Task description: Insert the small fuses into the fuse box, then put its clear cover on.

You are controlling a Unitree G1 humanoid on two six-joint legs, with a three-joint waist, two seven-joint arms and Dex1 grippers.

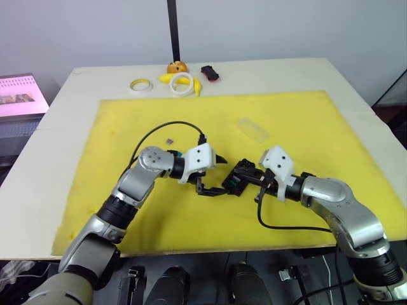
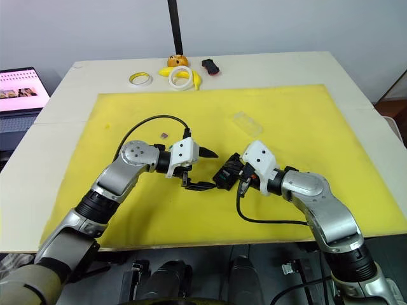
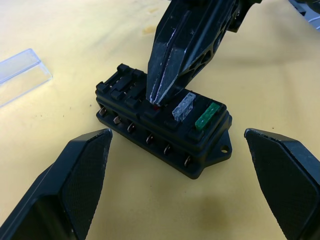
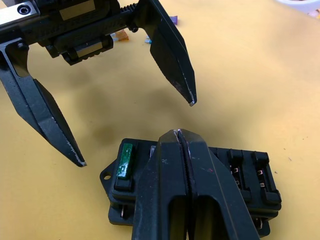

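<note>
Black ribbed plastic fuse box (image 3: pixel 165 131) lying on yellow foam mat (image 1: pixel 305 121), right claw (image 3: pixel 156 97) pressing a red fuse (image 3: pixel 158 105) into a slot, beside grey fuse (image 3: pixel 183 106) and green fuse (image 3: pixel 206 116), left claw (image 4: pixel 135 132) spreading wide, clear cover (image 1: pixel 252 129) resting apart.

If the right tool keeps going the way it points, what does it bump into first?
Most likely the fuse box. The right tool is shut, tips right at a middle slot, apparently on a red fuse, beside the grey fuse.

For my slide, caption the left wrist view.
Right gripper presses a red fuse into the fuse box.
</note>
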